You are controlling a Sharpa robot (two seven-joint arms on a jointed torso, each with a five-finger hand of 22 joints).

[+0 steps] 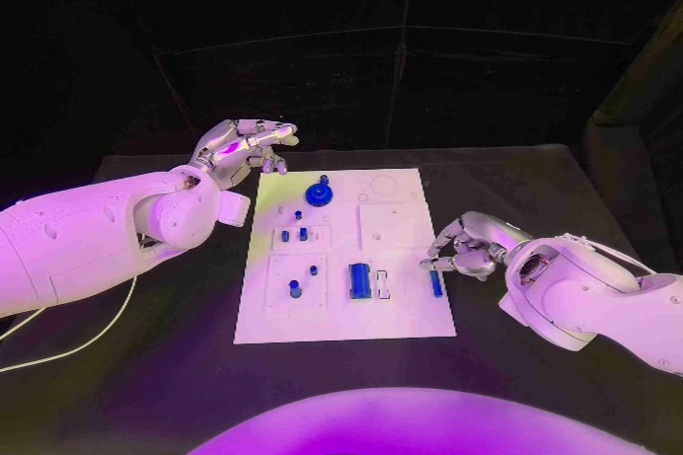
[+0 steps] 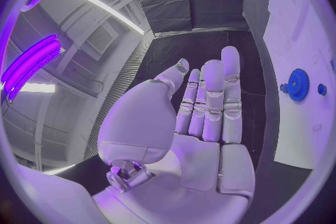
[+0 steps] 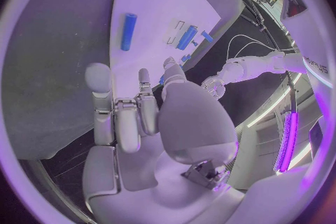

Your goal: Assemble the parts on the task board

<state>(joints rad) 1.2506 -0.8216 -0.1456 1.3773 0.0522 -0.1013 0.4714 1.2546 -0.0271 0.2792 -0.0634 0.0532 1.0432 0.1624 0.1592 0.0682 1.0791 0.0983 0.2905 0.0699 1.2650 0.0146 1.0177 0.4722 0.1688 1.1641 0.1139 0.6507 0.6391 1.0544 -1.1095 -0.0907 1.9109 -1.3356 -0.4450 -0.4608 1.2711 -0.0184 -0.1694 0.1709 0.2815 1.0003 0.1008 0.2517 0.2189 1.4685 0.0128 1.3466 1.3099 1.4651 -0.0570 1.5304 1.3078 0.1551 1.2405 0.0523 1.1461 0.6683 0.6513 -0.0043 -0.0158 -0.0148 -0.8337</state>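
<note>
White task board (image 1: 406,317) lies mid-table, carrying a blue gear (image 1: 319,193) near its far edge and a blue cylinder (image 1: 360,280) nearer us. We see the left hand (image 1: 245,144) raised beyond the board's far corner, fingers extended, empty. The right hand (image 1: 467,250) sits curled at the board's right edge, seemingly holding nothing.

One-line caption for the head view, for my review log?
Both hands empty beside the task board: left hand raised at its far left corner near the blue gear, right hand by a blue peg.
</note>
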